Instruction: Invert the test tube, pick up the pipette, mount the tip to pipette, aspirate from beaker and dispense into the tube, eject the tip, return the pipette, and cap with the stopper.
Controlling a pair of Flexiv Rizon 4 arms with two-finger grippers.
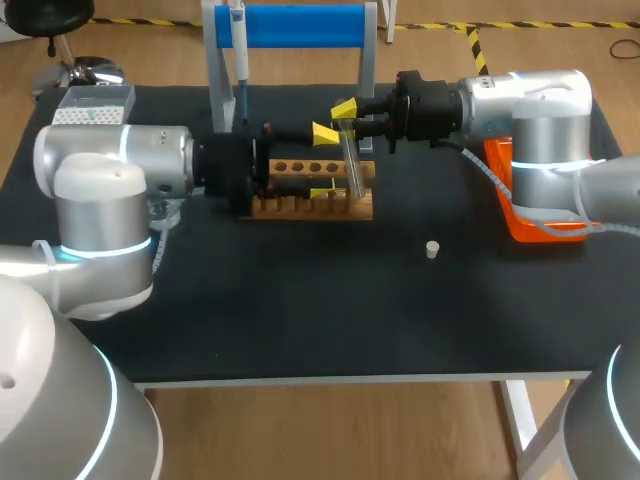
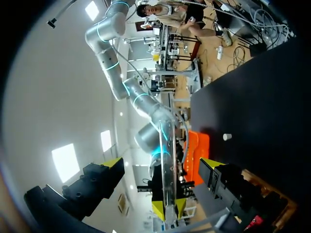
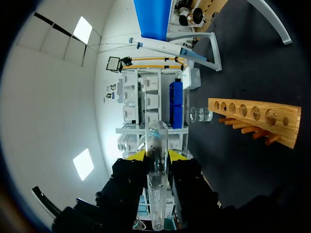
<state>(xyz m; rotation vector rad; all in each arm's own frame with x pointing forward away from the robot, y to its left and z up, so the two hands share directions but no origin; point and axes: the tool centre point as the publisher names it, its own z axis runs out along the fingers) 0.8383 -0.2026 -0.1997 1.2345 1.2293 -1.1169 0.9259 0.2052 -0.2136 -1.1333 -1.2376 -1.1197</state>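
Note:
My right gripper (image 1: 345, 115) is shut on a clear test tube (image 1: 352, 160), which hangs slightly tilted over the right end of the wooden rack (image 1: 310, 205). In the right wrist view the tube (image 3: 156, 179) runs up between the yellow fingertips (image 3: 138, 155). My left gripper (image 1: 322, 163) stands wide open, level with the tube and just left of it, its tips apart from the glass. From the left wrist the tube (image 2: 170, 160) shows ahead, midway between the spread fingers. The pipette (image 1: 240, 60) hangs on the blue stand (image 1: 300, 25). A small white stopper (image 1: 432, 249) lies on the black table.
An orange tray (image 1: 530, 215) sits under my right arm at the table's right side. A grey-white box (image 1: 95, 105) stands at the back left. A glass beaker (image 3: 200, 115) stands past the rack's (image 3: 257, 116) far end.

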